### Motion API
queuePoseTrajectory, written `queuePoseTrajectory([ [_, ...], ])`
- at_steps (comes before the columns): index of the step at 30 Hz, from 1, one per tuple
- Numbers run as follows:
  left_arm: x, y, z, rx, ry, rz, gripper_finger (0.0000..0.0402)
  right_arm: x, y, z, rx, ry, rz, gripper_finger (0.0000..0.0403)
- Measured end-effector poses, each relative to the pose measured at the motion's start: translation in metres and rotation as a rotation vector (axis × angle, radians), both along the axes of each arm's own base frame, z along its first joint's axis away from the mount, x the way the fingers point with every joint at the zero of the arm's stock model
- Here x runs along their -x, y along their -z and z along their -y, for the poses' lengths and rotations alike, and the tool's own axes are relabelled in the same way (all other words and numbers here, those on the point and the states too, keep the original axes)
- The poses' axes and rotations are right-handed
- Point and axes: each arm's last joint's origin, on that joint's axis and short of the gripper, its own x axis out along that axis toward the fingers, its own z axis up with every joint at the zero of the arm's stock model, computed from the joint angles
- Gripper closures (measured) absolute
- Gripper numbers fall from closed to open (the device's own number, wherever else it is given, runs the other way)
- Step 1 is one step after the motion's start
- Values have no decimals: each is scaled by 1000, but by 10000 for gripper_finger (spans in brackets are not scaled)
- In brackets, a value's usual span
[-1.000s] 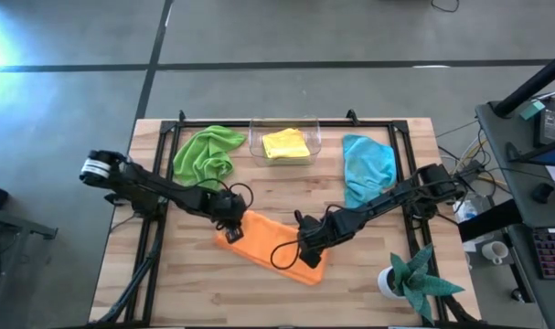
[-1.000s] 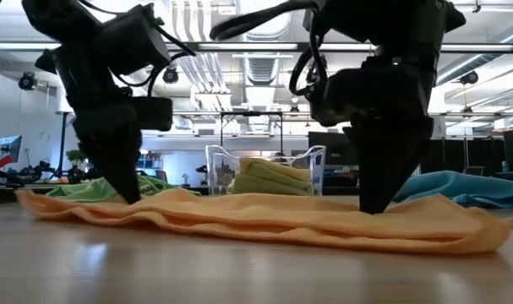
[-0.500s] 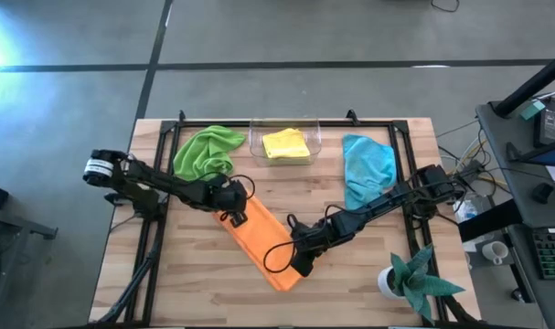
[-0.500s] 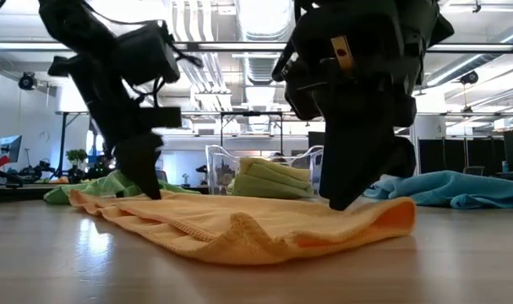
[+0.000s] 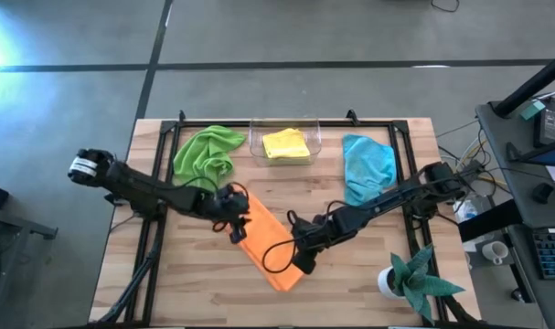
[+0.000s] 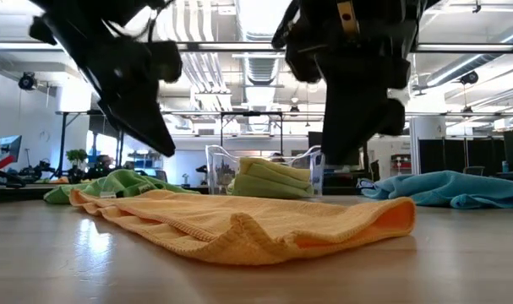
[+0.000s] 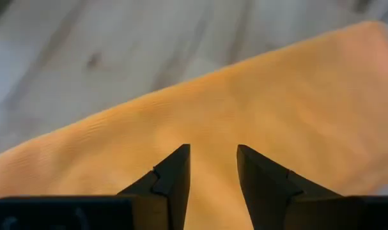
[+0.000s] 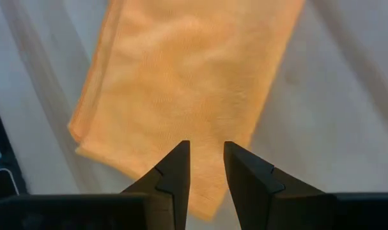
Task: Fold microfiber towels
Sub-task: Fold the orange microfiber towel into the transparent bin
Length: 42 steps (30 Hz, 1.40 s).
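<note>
The orange towel [image 5: 268, 251] lies on the wooden table as a long folded strip, slanting from centre toward the near edge; it also shows as a low mound [image 6: 239, 224] in the low view. My left gripper [image 5: 235, 230] hangs open above the strip's far end [image 7: 245, 96], clear of it [image 6: 165, 150]. My right gripper [image 5: 300, 262] hangs open above the strip's near end [image 8: 194, 76], also clear [image 6: 345, 160]. Nothing is between either pair of fingers.
A crumpled lime green towel [image 5: 207, 153] lies at the far left. A yellow towel [image 5: 284, 144] sits in a clear container [image 5: 255, 137] at the far middle. A light blue towel [image 5: 367, 164] lies at the far right. A potted plant [image 5: 410, 279] stands at the near right corner.
The orange towel has been swung round on the table: its left end went toward the far edge and its right end toward the near edge, so it lies more steeply slanted. Both grippers, whose tips stood on the towel, have then risen clear of it.
</note>
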Motion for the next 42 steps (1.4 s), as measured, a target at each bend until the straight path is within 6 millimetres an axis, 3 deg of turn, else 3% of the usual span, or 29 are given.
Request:
queuePoseTrajectory([
  [10, -13, 8, 29, 54, 63, 98, 288, 16, -32, 11, 74, -1, 84, 310],
  [23, -30, 38, 57, 108, 46, 8, 288, 29, -40, 16, 95, -49, 80, 310],
  [28, -28, 53, 59, 99, 62, -61, 288, 29, -40, 16, 105, -71, 87, 310],
  [34, -26, 57, 61, 120, 96, -125, 288, 29, -39, 16, 110, -80, 90, 310],
  [42, -9, 50, 54, 6, 196, -254, 288, 30, -38, 16, 110, -80, 87, 309],
])
